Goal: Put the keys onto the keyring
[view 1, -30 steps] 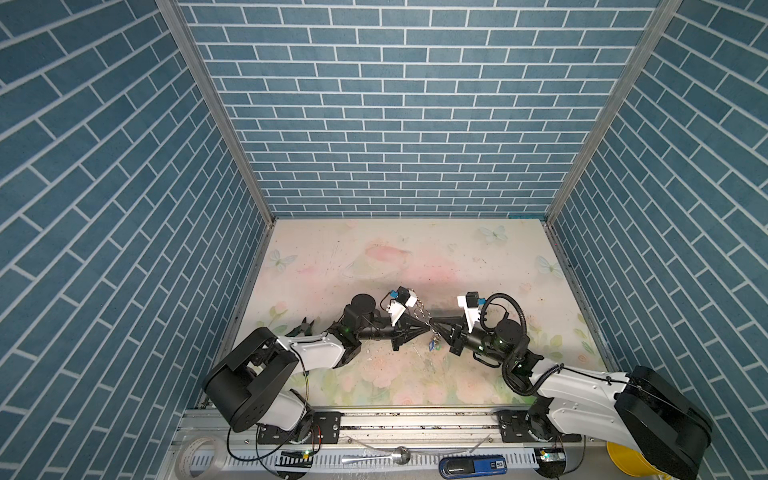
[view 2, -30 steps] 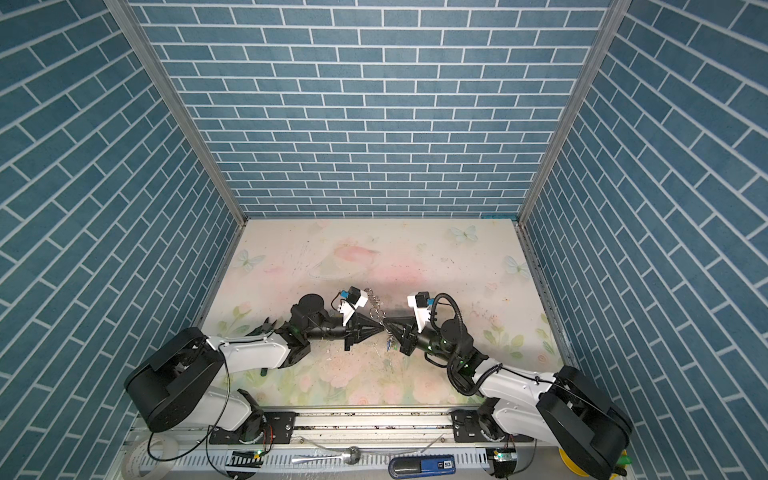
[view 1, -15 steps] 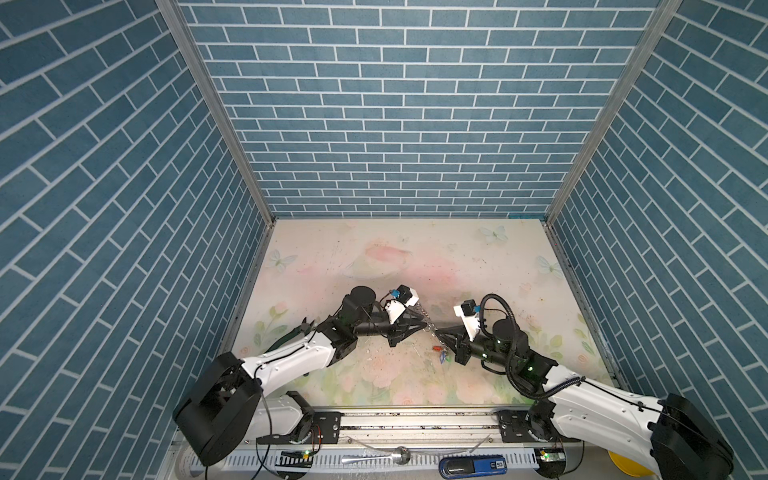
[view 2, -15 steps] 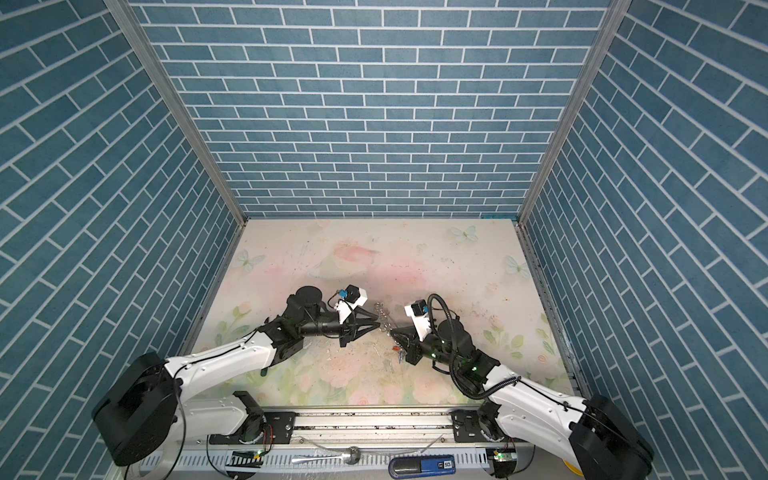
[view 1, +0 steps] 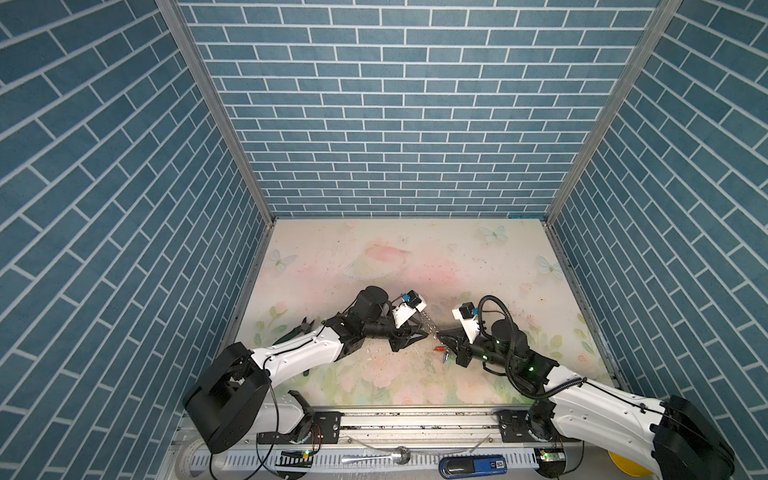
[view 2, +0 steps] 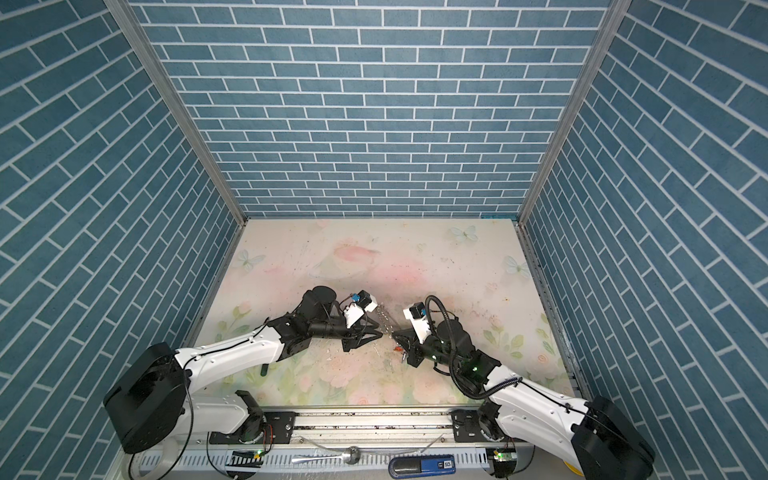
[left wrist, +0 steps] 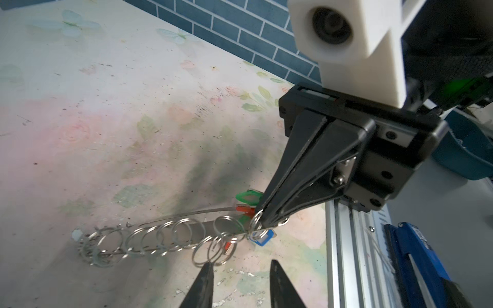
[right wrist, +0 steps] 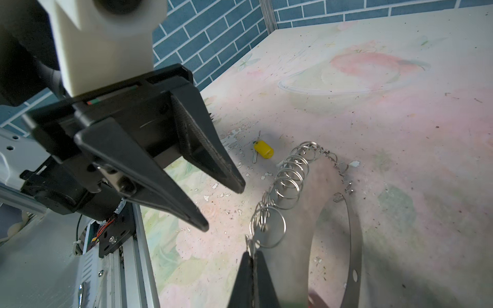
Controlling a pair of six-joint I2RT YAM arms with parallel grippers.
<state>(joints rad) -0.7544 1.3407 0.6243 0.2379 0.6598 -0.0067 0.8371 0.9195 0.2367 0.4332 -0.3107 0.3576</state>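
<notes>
The keyring is a flat grey hoop hung with a chain of silver rings, held just above the table. My right gripper is shut on a small ring at the chain's end, and is also seen in the left wrist view. Keys with green, red and blue tags hang there. A yellow-tagged key lies alone on the table. My left gripper is open, one fingertip at a ring's lower edge. In both top views the grippers nearly meet.
Green-handled pliers lie beside the left arm. On the front rail side lie a metal spoon and a blue device. Blue brick walls close the table's back and sides.
My left gripper has opened and let go of the ring chain. The right gripper stays shut on its ring. Both arms have shifted a little.
</notes>
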